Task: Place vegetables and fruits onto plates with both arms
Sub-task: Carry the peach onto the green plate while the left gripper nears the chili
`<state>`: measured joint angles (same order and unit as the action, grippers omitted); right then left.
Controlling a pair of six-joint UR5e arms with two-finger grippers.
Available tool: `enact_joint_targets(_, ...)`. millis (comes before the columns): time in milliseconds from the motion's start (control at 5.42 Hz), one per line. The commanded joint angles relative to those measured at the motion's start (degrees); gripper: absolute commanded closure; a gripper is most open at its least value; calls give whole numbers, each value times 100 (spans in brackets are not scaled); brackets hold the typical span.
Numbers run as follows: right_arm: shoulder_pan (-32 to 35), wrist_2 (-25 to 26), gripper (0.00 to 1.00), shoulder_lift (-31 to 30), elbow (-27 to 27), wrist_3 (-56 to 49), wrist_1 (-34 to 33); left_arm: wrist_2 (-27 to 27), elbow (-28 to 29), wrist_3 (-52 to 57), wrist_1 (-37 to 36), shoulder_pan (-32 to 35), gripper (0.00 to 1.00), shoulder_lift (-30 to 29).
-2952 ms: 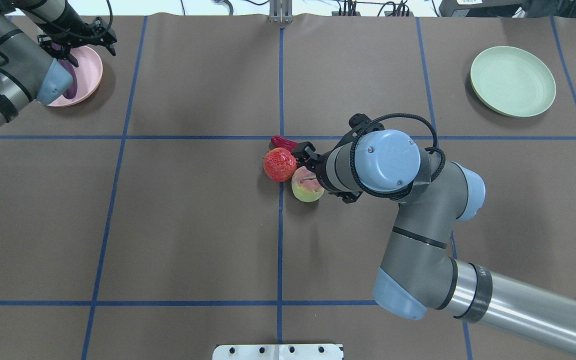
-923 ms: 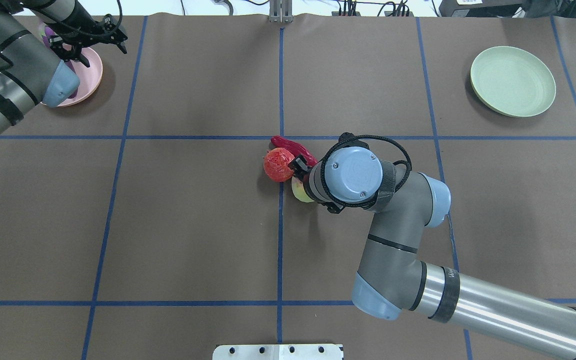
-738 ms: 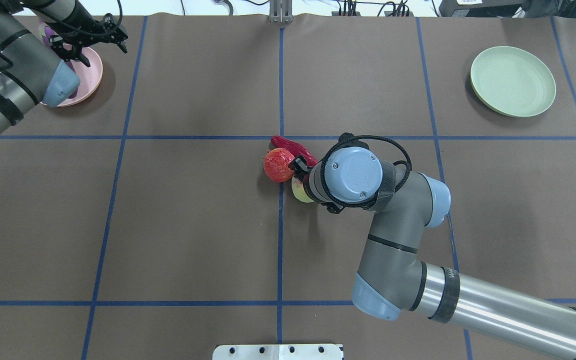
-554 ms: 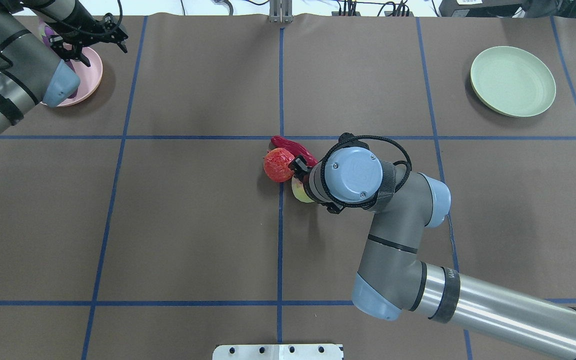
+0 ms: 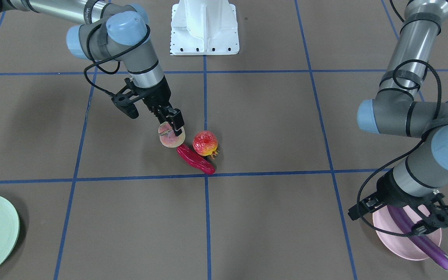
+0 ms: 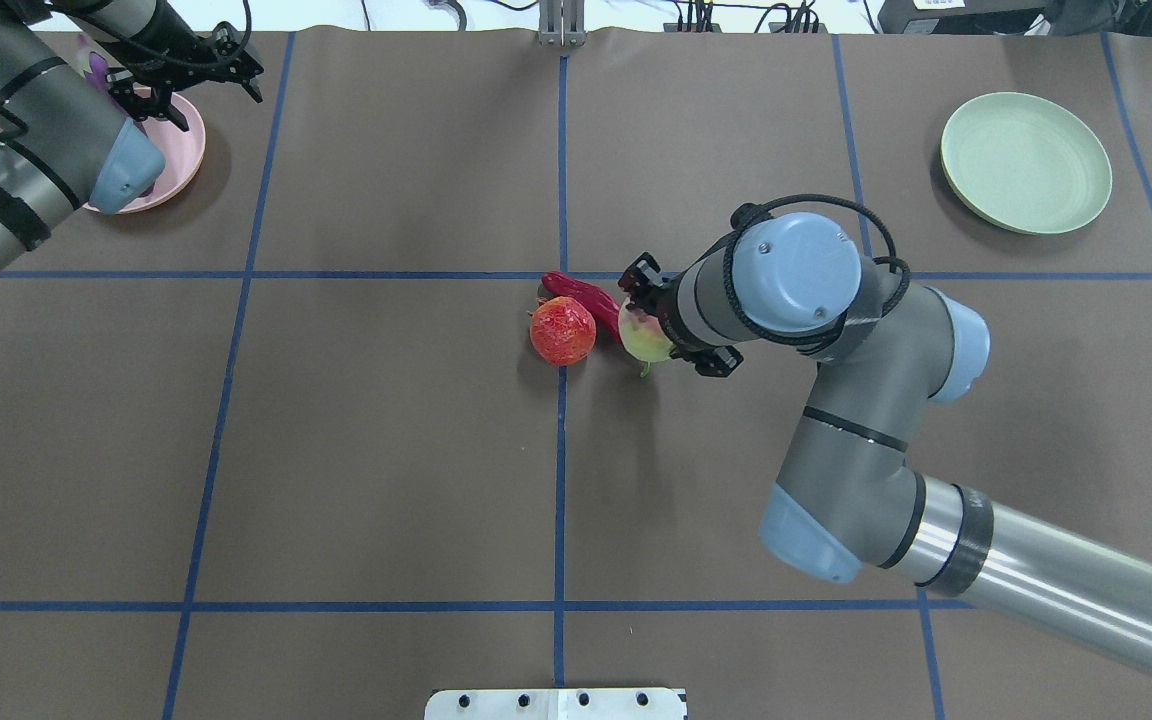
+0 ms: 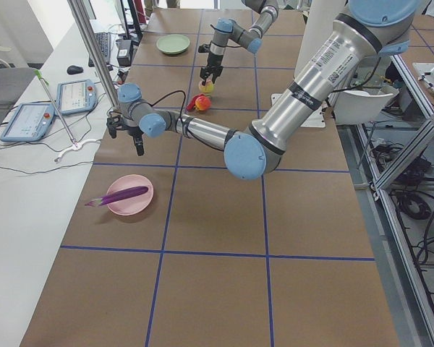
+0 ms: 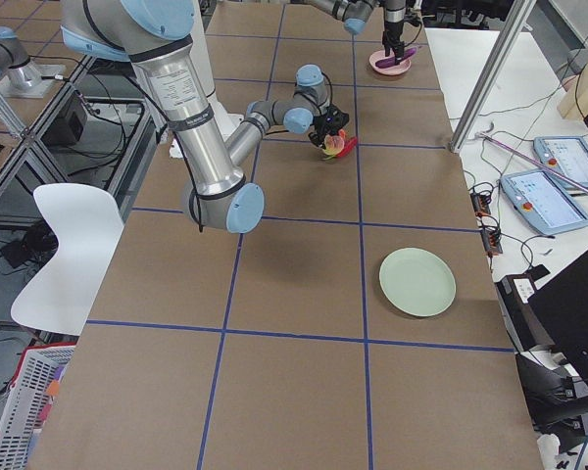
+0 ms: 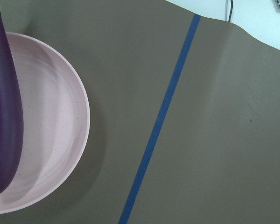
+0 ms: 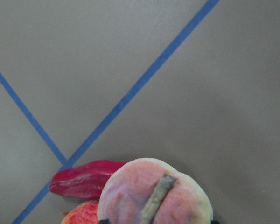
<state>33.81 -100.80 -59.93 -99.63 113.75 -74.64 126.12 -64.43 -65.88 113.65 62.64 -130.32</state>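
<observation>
Presently the right claw [image 5: 173,126] grips the round pink-and-yellow peach [image 5: 169,140] near the worktop's middle, beside the bumpy red pomegranate [image 5: 205,143] and red chili pepper [image 5: 195,163] lying there. The left claw [image 6: 198,88] hangs spread and empty over the pale pink round plate [image 9: 51,130] at the far left corner, where the long purple eggplant [image 9: 4,116] lies; the mint green plate [image 6: 1026,160] waits bare, so three pieces remain.

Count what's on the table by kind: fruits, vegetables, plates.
Fruits: 2 (peach, pomegranate)
Vegetables: 2 (chili, eggplant)
Plates: 2 (pink plate, green plate)
Total: 6
</observation>
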Motion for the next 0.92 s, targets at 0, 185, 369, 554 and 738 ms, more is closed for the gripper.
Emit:
enact_joint_targets(0, 876, -176, 100, -229, -56, -1094, -660, 0, -17, -170, 8, -50, 0, -38)
enact_joint_targets(185, 1334, -150, 100, -221, 153, -1962, -1014, -8, -130, -388, 8, -259, 0, -46)
enact_joint_targets(369, 1817, -133, 100, -212, 651, -2458, -965, -9, -218, -634, 35, -435, 0, -55)
enact_joint_targets(554, 2231, -115, 100, -212, 1065, -3072, -956, -35, -245, -889, 35, -620, 0, -168)
enact_joint_targets(738, 2522, -115, 100, -220, 1365, -3426, -956, -52, -246, -1126, 26, -761, 0, -309)
